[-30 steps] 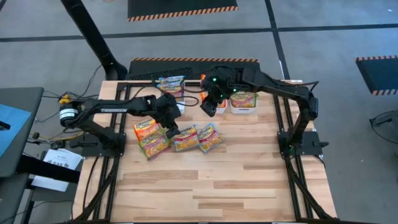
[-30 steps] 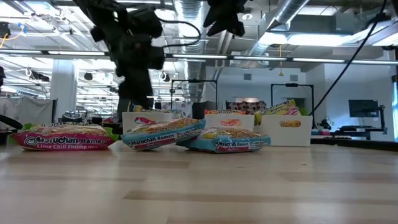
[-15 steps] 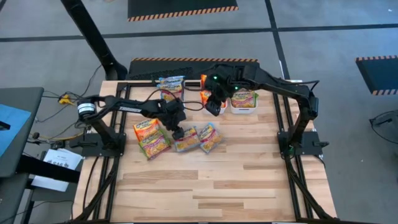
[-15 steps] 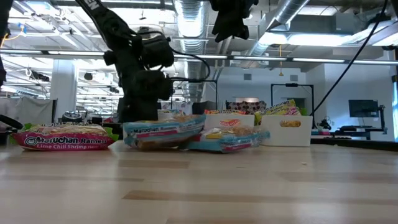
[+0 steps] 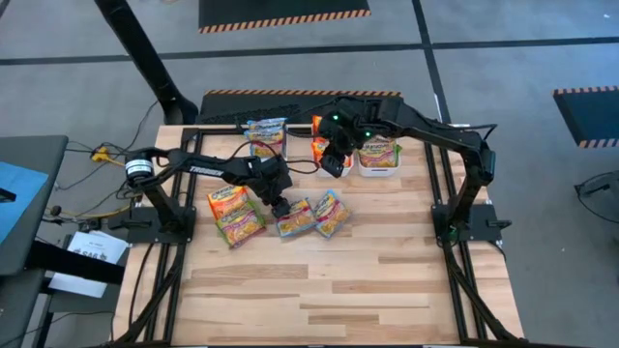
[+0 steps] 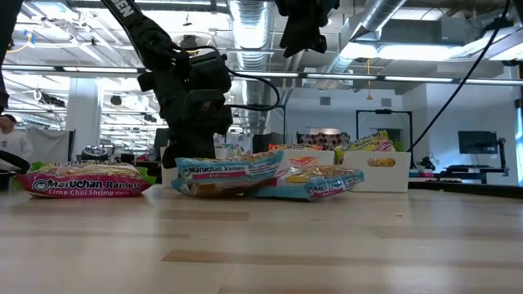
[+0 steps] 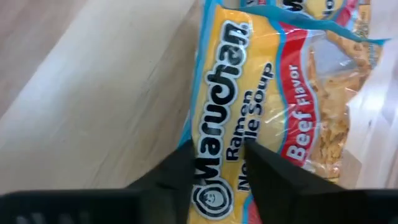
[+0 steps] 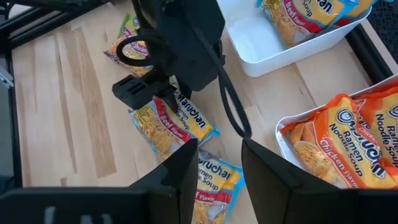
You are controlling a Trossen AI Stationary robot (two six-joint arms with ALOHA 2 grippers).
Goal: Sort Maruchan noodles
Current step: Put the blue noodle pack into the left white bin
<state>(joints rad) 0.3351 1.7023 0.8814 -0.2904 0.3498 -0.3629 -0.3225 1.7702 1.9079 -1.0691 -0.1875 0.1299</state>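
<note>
Blue-edged beef packet [image 7: 261,118] is lying lengthwise straight ahead of the left gripper [image 7: 221,163], whose narrow jaws are apparently pinching its near end, while the right gripper [image 8: 217,163] is hovering open-jawed by the bins.

Light wooden plank bench [image 5: 368,280] fills the centre of the high view, framed by black metal rails. Three white rectangular bins sit in a row along its far edge, upper centre: the left bin [image 5: 274,166], the middle bin [image 5: 342,172], the right bin [image 5: 379,170]. Grey floor [image 5: 542,242] all around, crossed by dark lines. Black mat with orange-striped edge [image 5: 280,12] at top centre; a second striped mat [image 5: 588,108] at right edge. Blue sheet [image 5: 14,198] on a dark surface at far left. Low view: ceiling ducts [image 6: 245,20] overhead, a dark monitor [image 6: 476,142] at right.
</note>
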